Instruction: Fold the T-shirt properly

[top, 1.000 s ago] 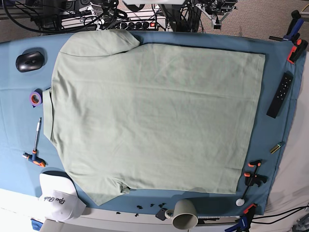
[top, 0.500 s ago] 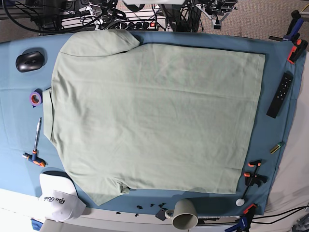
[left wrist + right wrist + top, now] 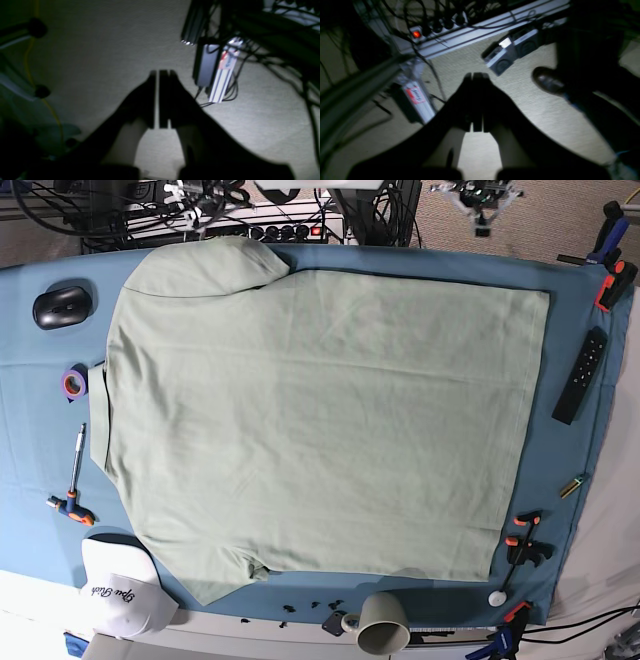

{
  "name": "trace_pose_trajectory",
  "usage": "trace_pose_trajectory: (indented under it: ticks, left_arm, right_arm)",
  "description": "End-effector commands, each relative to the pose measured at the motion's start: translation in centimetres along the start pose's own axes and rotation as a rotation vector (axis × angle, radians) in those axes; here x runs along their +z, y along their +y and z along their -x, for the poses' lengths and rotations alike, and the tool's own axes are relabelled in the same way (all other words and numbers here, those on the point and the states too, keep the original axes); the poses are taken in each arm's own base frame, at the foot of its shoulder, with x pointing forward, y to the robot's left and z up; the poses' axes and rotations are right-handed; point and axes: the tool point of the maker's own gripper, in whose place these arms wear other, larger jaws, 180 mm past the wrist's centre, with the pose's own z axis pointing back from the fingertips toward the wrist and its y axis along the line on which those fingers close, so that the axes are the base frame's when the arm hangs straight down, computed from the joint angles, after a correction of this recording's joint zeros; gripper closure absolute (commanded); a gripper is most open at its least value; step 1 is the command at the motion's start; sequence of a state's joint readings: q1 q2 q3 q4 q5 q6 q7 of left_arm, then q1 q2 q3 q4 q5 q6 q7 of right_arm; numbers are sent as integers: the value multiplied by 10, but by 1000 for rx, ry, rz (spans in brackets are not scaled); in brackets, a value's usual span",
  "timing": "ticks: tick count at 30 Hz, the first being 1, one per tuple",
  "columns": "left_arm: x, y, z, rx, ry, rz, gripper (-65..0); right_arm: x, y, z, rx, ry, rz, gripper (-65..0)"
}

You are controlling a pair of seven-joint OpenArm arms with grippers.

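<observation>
T-shirt [image 3: 320,410]: spread flat and unfolded on the blue-clothed bench [image 3: 30,440], collar toward the base view's left edge, hem toward the right. Left pincer [image 3: 159,97] and right pincer [image 3: 474,100]: both closed on nothing, hanging over carpeted floor [image 3: 100,37] beside cables, off the bench, well apart from the shirt. Around the shirt: white cap [image 3: 120,585], mug [image 3: 380,623], remote [image 3: 580,375].

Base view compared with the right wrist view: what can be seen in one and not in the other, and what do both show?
Only the base view shows the T-shirt spread flat on the blue table cloth, with a white cap and a mug. Only the right wrist view shows a dark shoe. Both show the right gripper, shut and empty over the floor, and the power strip with its red light.
</observation>
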State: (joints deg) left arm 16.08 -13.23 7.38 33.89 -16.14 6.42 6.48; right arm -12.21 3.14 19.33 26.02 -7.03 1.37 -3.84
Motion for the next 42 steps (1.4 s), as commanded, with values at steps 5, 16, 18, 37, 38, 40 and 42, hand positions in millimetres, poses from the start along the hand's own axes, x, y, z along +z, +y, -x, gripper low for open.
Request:
trace_pose_trajectory:
  ticks: [5, 16, 18, 37, 38, 40, 42]
  left_arm:
    - [24, 12, 21, -25, -8, 14, -42]
    - [133, 29, 20, -129, -178, 84, -41]
    - [158, 31, 7, -149, -231, 111, -41]
    - [271, -10, -53, -224, -359, 519, -41]
    - [272, -12, -53, -228, -366, 527, -41]
    - [274, -15, -55, -239, -379, 545, -41]
    - [276, -17, -58, -261, -389, 560, -42]
  right_arm:
    - [16, -3, 13, 157, -35, -20, 0]
    - [103, 8, 10, 342, -233, -83, 0]
    - [122, 2, 0, 365, -279, -79, 0]
    - [312, 9, -144, 275, -700, -134, 0]
    - [320, 4, -151, 217, -720, -132, 0]
    - [328, -13, -161, 99, -738, -113, 0]
    - [328, -35, -166, -27, -733, -86, 0]
